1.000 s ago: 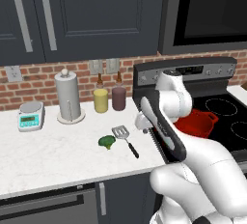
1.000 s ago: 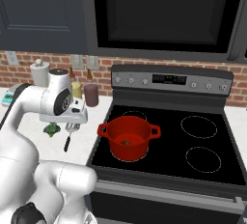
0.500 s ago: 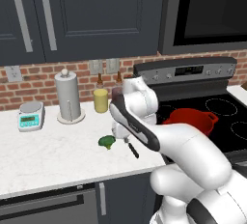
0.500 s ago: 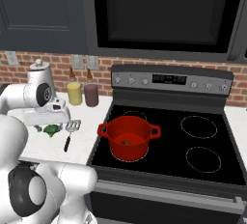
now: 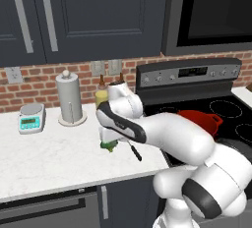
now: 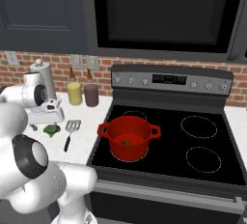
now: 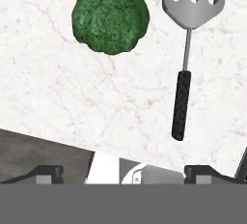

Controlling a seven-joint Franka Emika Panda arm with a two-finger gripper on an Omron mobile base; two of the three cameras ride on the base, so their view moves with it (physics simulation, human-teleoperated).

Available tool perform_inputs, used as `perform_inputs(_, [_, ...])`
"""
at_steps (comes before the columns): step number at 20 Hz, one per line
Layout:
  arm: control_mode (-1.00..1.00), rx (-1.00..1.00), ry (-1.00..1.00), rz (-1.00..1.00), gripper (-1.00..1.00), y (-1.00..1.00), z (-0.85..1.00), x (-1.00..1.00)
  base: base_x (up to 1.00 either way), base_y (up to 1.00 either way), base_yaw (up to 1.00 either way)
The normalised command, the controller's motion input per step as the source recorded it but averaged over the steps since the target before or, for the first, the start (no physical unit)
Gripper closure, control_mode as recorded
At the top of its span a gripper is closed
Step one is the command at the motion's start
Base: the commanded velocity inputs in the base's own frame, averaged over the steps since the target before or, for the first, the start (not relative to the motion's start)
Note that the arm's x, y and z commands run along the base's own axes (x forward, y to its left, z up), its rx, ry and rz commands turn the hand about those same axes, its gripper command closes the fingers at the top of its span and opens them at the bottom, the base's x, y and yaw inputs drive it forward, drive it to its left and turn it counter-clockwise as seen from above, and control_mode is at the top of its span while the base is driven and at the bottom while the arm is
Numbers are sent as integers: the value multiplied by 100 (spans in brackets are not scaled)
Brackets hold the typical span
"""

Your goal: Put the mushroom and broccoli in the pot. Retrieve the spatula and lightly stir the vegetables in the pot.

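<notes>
The arm has shifted a little left over the counter (image 5: 44,158); its tool (image 5: 109,141), wide open and empty, now hangs over the broccoli (image 7: 110,17) beside the spatula (image 7: 188,39), next to grab.

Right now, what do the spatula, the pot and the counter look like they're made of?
Spatula: head looks like brushed grey metal, slotted, with a thin metal shaft; the black handle looks ribbed, probably rubber or plastic. Pot: glossy red, likely enamelled metal. Counter: white with faint grey veins, like polished marble or a look-alike.
</notes>
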Motion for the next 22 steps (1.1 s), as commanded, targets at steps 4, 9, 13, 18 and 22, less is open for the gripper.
perform_inputs(4, [-100, 6, -8, -3, -100, 28, -20, 23, 0, 0, 0])
perform_inputs(9, [-100, 8, 0, -16, -100, 4, -9, 22, 0, 0, 0])
perform_inputs(13, [-100, 0, 0, -15, -100, 0, -15, 8, 0, 0, 0])
perform_inputs(18, [-100, 0, 0, -18, -100, 2, -18, 1, 0, 0, 0])
perform_inputs(22, [-100, 0, 0, -22, -100, 2, -11, 0, 0, 0, 0])
